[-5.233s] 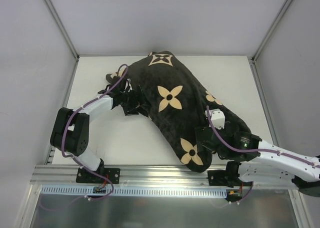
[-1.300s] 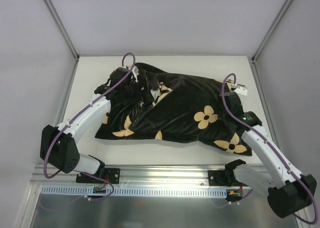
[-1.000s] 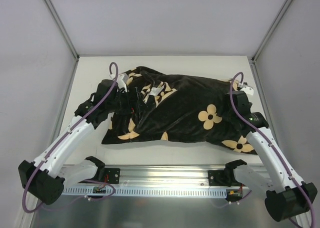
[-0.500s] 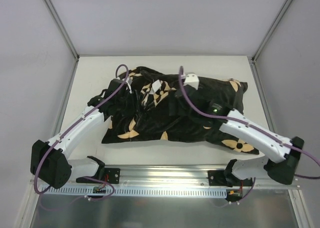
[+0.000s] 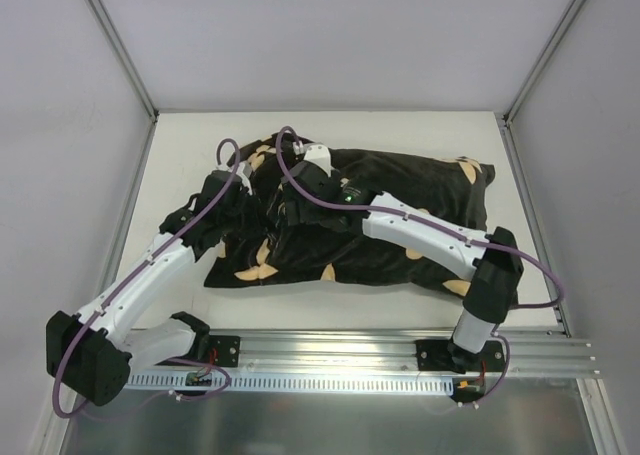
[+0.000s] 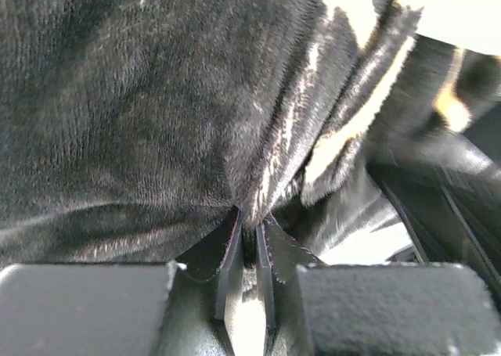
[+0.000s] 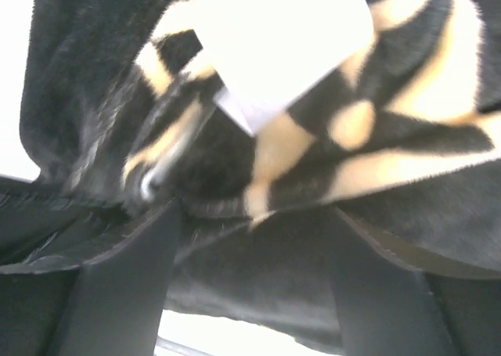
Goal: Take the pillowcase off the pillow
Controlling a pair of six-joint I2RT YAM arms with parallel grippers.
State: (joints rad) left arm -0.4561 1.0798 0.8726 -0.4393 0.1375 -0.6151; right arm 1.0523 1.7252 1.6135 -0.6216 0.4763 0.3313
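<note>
The black plush pillowcase (image 5: 420, 190) with tan flower motifs lies lengthwise across the middle of the table, bunched at its left end. The pillow is hidden inside it. My left gripper (image 5: 252, 203) is at that bunched end; in the left wrist view the left gripper (image 6: 250, 227) is shut on a thin fold of the pillowcase (image 6: 141, 113). My right arm reaches over the pillowcase to the same end. The right gripper (image 7: 257, 215) stands open with a fold of pillowcase (image 7: 258, 270) between its fingers (image 7: 125, 278). A flat white patch (image 7: 282, 43) shows just beyond; label or pillow, I cannot tell.
The white table (image 5: 340, 305) is bounded by side walls and corner posts (image 5: 115, 45). An aluminium rail (image 5: 330, 350) with both arm bases runs along the near edge. The two grippers work close together at the left end of the pillowcase.
The right arm has swung from the pillowcase's right end across to its left end, beside the left gripper. The left gripper has shut on a fold of fabric.
</note>
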